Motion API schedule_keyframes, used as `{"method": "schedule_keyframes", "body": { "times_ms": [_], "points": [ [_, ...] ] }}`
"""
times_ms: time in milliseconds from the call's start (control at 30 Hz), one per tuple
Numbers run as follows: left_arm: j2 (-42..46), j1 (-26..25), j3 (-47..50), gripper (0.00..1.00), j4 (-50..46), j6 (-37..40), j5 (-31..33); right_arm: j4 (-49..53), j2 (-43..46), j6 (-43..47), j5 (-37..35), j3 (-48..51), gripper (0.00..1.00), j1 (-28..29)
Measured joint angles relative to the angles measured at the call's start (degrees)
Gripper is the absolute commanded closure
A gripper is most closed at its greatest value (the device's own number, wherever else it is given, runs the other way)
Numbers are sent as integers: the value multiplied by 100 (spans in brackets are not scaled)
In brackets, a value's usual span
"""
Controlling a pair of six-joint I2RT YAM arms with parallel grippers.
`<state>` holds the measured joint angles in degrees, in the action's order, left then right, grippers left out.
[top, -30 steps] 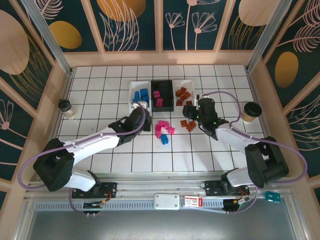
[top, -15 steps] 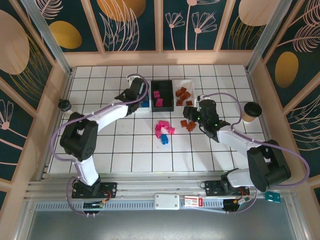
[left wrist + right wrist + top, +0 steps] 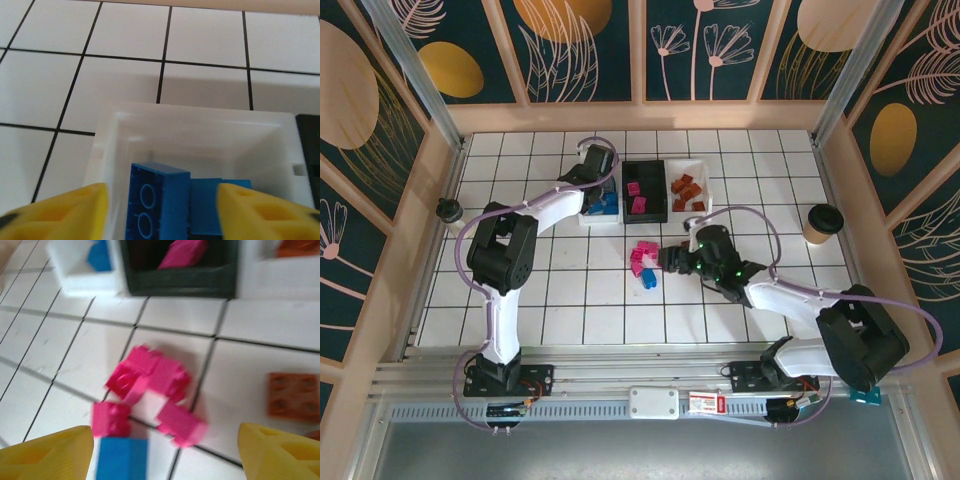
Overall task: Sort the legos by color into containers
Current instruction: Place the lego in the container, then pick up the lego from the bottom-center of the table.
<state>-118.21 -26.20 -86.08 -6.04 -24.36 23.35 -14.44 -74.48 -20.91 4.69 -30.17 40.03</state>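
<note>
Three containers upper centre of table (image 3: 520, 300): two white bins (image 3: 700, 164), one black bin (image 3: 650, 172). Five loose pink bricks (image 3: 150, 375), one blue brick (image 3: 122, 457) mid-table. Left jaws wide, empty, over binned blue bricks (image 3: 160, 205); right jaws wide above pinks.

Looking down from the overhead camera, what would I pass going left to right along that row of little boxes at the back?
left white box with blue bricks → black box with pink bricks → right white box with orange-brown bricks → paper cup, standing apart at the far right.
</note>
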Motion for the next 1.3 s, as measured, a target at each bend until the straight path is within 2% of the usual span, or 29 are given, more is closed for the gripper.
{"method": "schedule_keyframes", "body": {
  "times_ms": [100,233,433,733,800,1067,1167,1300],
  "points": [
    [457,0,284,15,31,-92,-289,-87,-179,0,-7,-2,24,356],
    [1690,-4,1097,1,354,-365,-809,-83,-584,0,-68,-11,24,686],
    [3438,-50,2474,1,1012,-846,-1390,-55,-1071,0,-186,-173,27,929],
    [4430,-76,4310,1,1128,-1353,-1611,-24,-1576,114,-245,-474,40,1071],
    [4592,-76,4465,1,1113,-1390,-1609,0,-1685,151,-278,-509,45,1088],
    [5010,-76,4861,1,1093,-1453,-1552,92,-1661,278,-352,-531,82,1119],
    [5014,-76,5007,1,1075,-1458,-1451,262,-1399,278,-258,-431,88,1126],
    [5066,-76,5219,1,999,-1478,-1237,540,-686,295,-48,-389,90,1130]
  ]
}}
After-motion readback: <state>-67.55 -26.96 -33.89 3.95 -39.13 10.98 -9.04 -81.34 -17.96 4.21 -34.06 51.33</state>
